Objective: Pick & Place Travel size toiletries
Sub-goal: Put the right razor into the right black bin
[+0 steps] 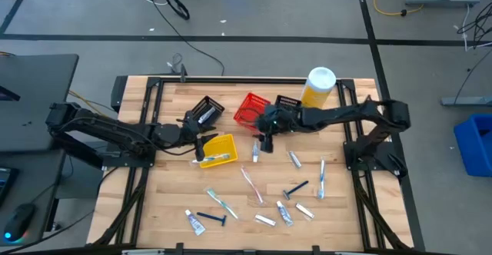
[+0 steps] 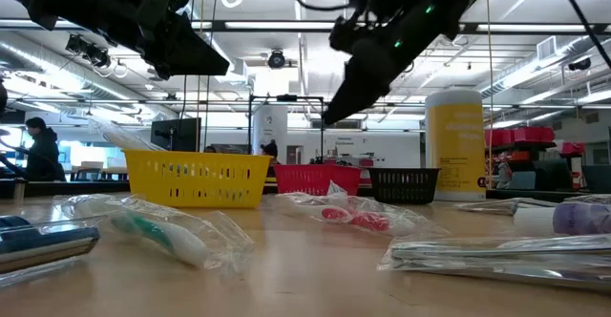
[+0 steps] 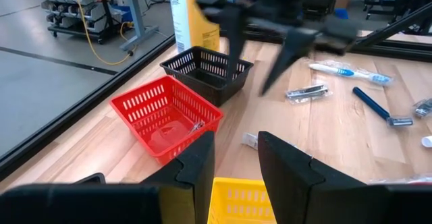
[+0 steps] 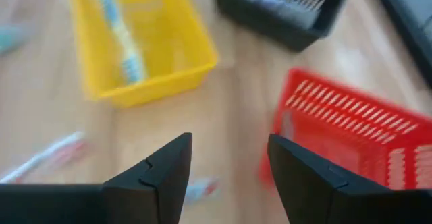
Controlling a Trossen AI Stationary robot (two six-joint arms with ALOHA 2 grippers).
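Your table [image 1: 338, 224] is a wooden slab with dark frame rails along both sides.

Left arm [image 1: 108, 132] reaches in from the left edge. Its gripper [image 1: 194, 141] hangs at the yellow basket's left rim, fingers [image 3: 287, 177] parted with nothing between them.

Right arm [image 1: 354, 117] stretches from the right side across the far part of the table. Its gripper [image 1: 262, 141] hovers off the wood just near of the red basket, pointing down, fingers [image 4: 304, 180] apart and empty.

A big yellow bottle [image 1: 318, 87] with a white cap stands at the far edge, right of the baskets.

You have four baskets: yellow basket [image 1: 217, 149] left of centre, red basket [image 1: 251, 109] behind it, one black basket [image 1: 204, 113] to the far left and another black basket [image 1: 287, 102] beside the bottle.

The toiletries lie mostly loose on the near half:
- one toothbrush [image 1: 218, 159] already inside the yellow basket;
- toothbrushes [image 1: 220, 202] scattered near centre, another toothbrush [image 1: 322, 176] at right;
- two dark razors [image 1: 211, 218], second razor [image 1: 295, 187] right of centre;
- small white tubes [image 1: 284, 213] toward the near edge, one tube [image 1: 194, 222] near left;
- something packaged sits in the far-left black basket; you cannot tell what.
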